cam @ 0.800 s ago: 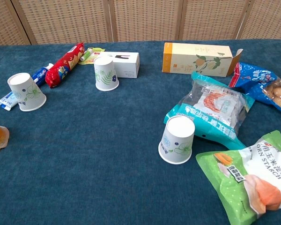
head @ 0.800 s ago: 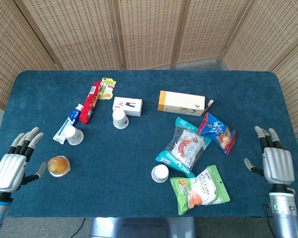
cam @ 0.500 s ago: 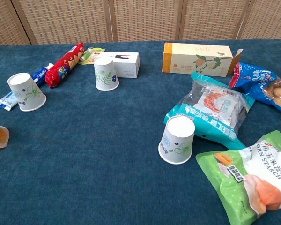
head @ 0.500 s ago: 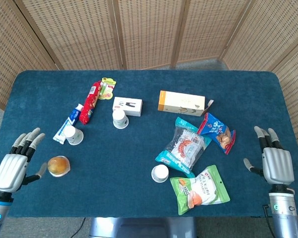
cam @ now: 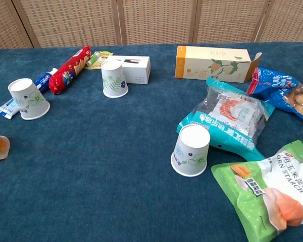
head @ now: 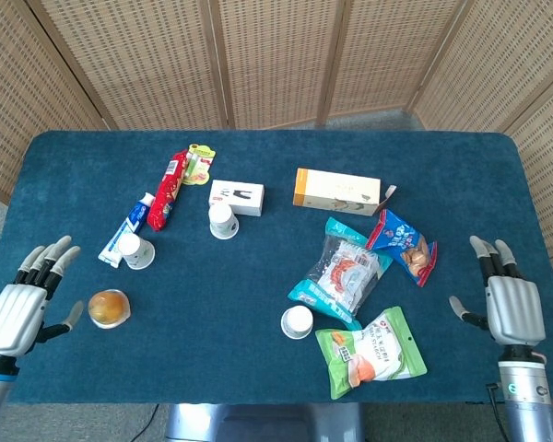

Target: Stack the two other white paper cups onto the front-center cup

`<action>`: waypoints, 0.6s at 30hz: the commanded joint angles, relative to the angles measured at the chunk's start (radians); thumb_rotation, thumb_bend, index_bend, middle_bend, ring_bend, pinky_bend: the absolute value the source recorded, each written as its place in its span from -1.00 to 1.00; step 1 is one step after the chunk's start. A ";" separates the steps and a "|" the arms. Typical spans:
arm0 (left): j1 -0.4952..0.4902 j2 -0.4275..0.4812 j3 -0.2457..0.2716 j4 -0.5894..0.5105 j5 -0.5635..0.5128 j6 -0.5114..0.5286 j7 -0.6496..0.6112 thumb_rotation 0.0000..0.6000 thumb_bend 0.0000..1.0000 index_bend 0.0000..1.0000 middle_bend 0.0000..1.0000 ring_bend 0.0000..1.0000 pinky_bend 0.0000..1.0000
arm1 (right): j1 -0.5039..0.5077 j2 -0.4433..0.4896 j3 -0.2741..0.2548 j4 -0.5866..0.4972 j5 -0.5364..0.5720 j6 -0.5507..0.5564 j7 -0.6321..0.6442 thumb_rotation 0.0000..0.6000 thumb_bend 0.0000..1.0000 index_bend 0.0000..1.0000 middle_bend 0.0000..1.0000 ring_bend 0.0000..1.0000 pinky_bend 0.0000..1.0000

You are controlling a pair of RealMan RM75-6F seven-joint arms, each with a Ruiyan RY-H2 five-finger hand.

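Observation:
Three white paper cups with green leaf prints stand upside down on the blue table. The front-center cup [head: 297, 322] [cam: 191, 150] sits beside the snack bags. A second cup [head: 223, 221] [cam: 114, 78] stands in front of a small white box. The third cup [head: 136, 250] [cam: 28, 99] is at the left near a toothpaste tube. My left hand [head: 18, 307] hovers at the table's front-left corner, fingers spread, holding nothing. At the front-right edge my right hand [head: 509, 304] is likewise spread and empty. Neither hand shows in the chest view.
An orange jelly cup [head: 109, 308] lies near my left hand. A red snack pack [head: 168, 189], a white box [head: 237, 197] and a long carton [head: 337, 191] sit toward the back. Several snack bags, among them a teal one [head: 342, 271] and a green one [head: 370, 350], crowd the right.
Both hands have stayed practically still near the near table edge. The cups have not moved.

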 commanded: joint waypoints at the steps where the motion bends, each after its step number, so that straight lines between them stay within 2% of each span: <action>1: -0.004 0.005 -0.002 0.003 -0.008 -0.009 -0.001 0.94 -0.09 -1.00 -0.98 -1.00 -0.90 | 0.000 0.003 -0.002 -0.005 0.001 -0.003 -0.003 0.80 -0.44 -0.99 -0.71 -1.00 -0.18; 10: -0.037 0.033 -0.012 0.010 -0.090 -0.099 0.019 0.94 -0.08 -1.00 -1.00 -1.00 -0.91 | -0.008 0.007 -0.011 -0.003 -0.012 -0.002 0.011 0.80 -0.44 -0.99 -0.71 -1.00 -0.18; 18: -0.092 0.033 -0.035 0.012 -0.209 -0.208 0.120 0.93 -0.08 -1.00 -1.00 -1.00 -0.91 | -0.017 0.013 -0.016 0.000 -0.023 0.003 0.026 0.81 -0.44 -0.99 -0.72 -1.00 -0.18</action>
